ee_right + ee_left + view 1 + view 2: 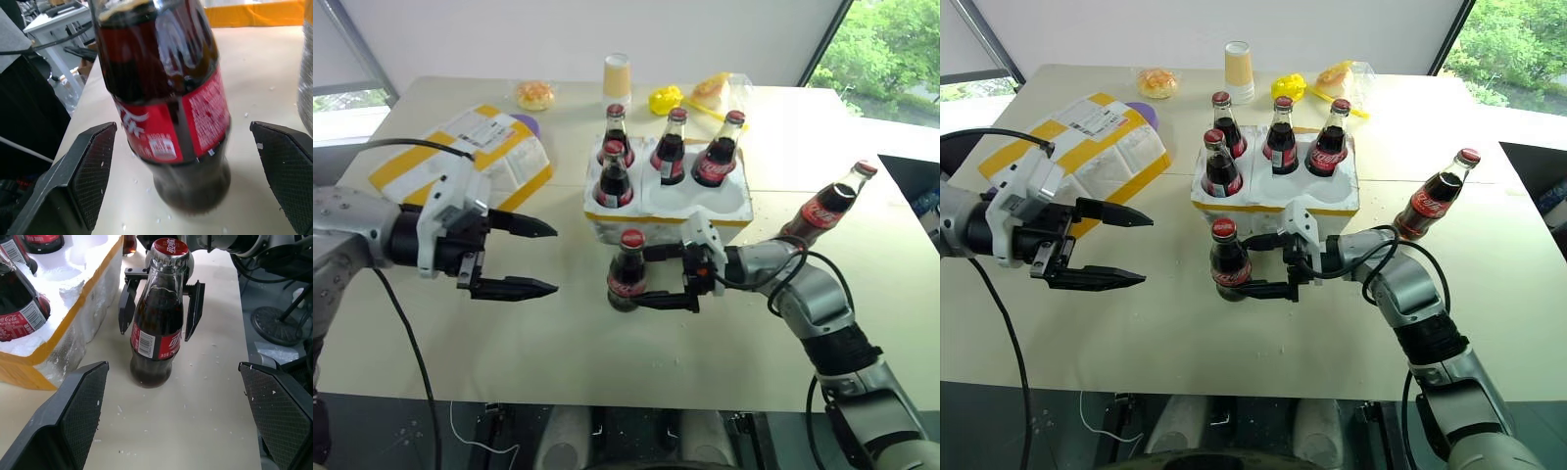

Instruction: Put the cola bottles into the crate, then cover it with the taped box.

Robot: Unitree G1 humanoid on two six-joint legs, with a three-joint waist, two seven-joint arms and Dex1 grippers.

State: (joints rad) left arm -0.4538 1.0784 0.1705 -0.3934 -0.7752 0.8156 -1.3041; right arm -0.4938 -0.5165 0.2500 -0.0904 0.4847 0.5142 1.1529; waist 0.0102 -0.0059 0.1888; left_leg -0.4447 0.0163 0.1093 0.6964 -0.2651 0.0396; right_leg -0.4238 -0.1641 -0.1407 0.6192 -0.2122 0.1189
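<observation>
Straddling the upright cola bottle (628, 269) with our wide-open, empty right tool (651, 275), we judge its glass slippery, heavy; grip the label band. Left tool (536, 257) gapes empty.

beige table (558, 352), crate (705, 211), taped box (484, 157), two loose bottles (628, 269)
</observation>
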